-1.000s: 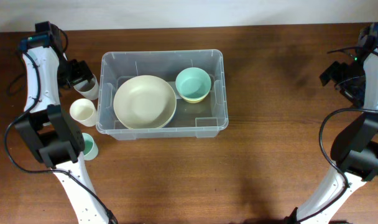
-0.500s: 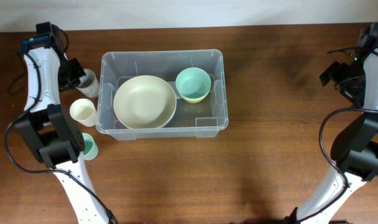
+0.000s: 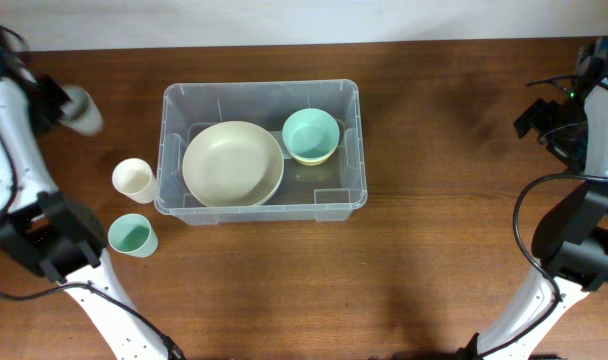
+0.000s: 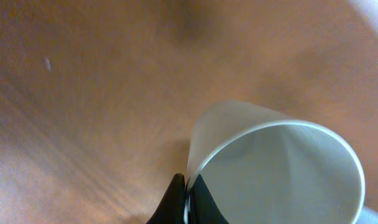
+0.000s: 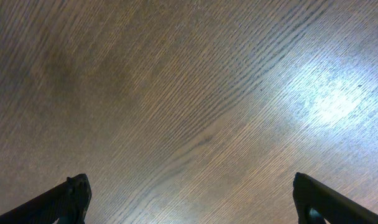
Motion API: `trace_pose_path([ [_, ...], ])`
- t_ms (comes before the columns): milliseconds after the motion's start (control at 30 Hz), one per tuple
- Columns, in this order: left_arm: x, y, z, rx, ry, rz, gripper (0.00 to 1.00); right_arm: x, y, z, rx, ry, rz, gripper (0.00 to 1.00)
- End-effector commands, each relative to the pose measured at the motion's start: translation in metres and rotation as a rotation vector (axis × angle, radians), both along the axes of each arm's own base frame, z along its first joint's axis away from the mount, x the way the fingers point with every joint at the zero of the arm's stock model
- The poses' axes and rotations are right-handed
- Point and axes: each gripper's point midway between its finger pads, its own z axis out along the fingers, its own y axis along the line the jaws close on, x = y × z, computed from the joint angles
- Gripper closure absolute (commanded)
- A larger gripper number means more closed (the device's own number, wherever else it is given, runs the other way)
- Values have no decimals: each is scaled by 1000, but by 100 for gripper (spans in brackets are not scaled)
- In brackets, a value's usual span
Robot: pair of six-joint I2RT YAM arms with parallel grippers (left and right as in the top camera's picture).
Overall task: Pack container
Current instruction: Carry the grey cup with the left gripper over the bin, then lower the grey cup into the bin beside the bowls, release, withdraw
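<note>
The container (image 3: 261, 87) sits on the worktop (image 3: 434, 250) a little left of the middle, nearer the back edge than the front, with its long sides parallel to that edge. Inside it a large cream bowl (image 3: 233, 163) fills the left part and a smaller mint bowl (image 3: 311, 135) stands in the back right part, just beside the big one.

The left end effector (image 4: 186, 200) is close to the back left corner of the worktop, well to the left of the container and apart from it. Its fingers are pinched narrow on the wall of a pale cup (image 3: 82, 108). In the wrist view the cup's open mouth faces the camera.

Between that corner and the container's left wall a cream cup (image 3: 133, 179) stands just beside the container. A teal cup (image 3: 132, 237) stands nearer the front edge.

The right end effector (image 5: 192, 200) is by the right edge of the worktop, far from the container. Its fingers are spread wide and hold nothing, with only bare wood under them.
</note>
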Motion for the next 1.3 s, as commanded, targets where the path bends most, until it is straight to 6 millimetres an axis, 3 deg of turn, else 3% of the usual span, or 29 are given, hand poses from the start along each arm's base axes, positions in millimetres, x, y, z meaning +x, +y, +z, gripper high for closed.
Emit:
trace_pose_path([
  [0,12,-49,104,-70,-286,-207,99,0,1,6,-7,-11,-1,1],
  [100,3,-99,149,-89,-371,-377,99,0,1,6,-7,-11,-1,1],
  [200,-16,-158,169,-91,-361,-534,99,0,0,6,-7,-11,-1,1],
  [367,-39,-256,166,-139,-280,-769,99,0,1,6,-7,-11,-1,1],
  [567,-53,-346,153,-139,-219,-971,99,0,1,6,-7,-11,-1,1],
  [700,-65,-383,130,-88,-125,-1049,99,0,0,6,-7,-11,-1,1],
  [900,-81,-419,92,-97,0,-1131,99,0,0,6,-7,-11,-1,1],
  [1133,-86,-441,51,-113,87,-1175,99,0,1,6,-7,-11,-1,1],
  [1267,-88,-436,26,-73,161,-1168,99,0,1,6,-7,-11,-1,1],
])
